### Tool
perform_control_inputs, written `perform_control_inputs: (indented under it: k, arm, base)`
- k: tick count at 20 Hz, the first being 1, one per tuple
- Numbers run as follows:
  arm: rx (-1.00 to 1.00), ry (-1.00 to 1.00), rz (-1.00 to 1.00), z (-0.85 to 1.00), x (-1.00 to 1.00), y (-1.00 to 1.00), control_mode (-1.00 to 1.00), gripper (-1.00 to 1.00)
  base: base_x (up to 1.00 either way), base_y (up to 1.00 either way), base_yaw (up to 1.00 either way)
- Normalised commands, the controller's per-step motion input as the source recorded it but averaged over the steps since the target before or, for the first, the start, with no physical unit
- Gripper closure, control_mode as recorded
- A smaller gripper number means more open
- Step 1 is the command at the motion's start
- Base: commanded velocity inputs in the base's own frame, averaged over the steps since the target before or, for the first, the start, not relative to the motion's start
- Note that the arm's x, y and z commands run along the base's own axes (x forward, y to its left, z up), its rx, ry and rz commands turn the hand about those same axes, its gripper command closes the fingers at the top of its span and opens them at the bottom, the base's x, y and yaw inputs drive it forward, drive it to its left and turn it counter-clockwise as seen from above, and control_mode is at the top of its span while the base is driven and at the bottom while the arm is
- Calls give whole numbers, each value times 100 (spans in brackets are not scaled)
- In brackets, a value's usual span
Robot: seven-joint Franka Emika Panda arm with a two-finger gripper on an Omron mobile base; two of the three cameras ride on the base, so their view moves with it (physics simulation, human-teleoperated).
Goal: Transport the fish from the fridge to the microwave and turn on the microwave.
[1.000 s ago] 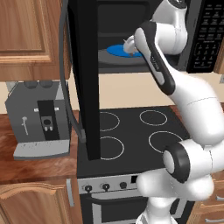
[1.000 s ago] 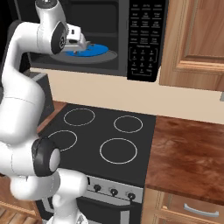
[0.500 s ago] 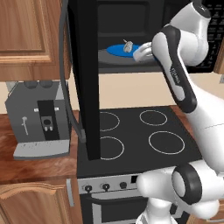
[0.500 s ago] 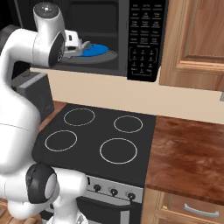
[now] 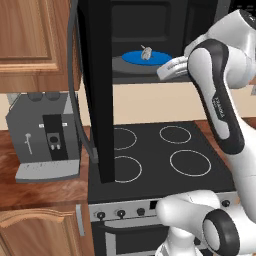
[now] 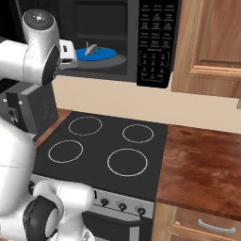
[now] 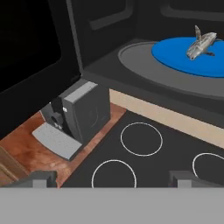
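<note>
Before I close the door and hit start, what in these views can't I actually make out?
- Keypad labels: too small to read in the right base view, so the start key is unclear.
- Same keypad in the left base view: behind the arm.
- Door handle: unseen, the door stands edge-on.
- Tool: tips cut by the bottom edge, hand view.
- Fish underside: contact with the plate unclear.

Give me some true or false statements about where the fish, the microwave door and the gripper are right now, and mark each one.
1. The fish lies on the blue plate inside the microwave. True.
2. The microwave door is shut. False: it stands swung open to the left.
3. The gripper holds the fish. False: its jaws are open and empty, outside the microwave.
4. A grey coffee machine stands on the counter left of the stove. True.
5. A pot sits on a burner. False: all four burners are bare.
</note>
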Motion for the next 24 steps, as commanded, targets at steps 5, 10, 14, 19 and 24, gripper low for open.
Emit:
perform_control_inputs:
  k: [5, 10, 14, 19, 24]
  arm:
    - [21, 14, 12, 3, -54, 5, -100, -100]
    - [18, 5, 13, 0, -55, 8, -100, -100]
    - [10, 7, 3, 0, -51, 21, -100, -100]
    - [6, 1, -1, -1, -52, 27, -100, -100]
    - [3, 16, -8, -6, -46, 19, -100, -100]
  base:
    - [0, 0, 0]
    - [0, 0, 0]
    - [0, 0, 0]
    - [0, 0, 0]
    - [0, 0, 0]
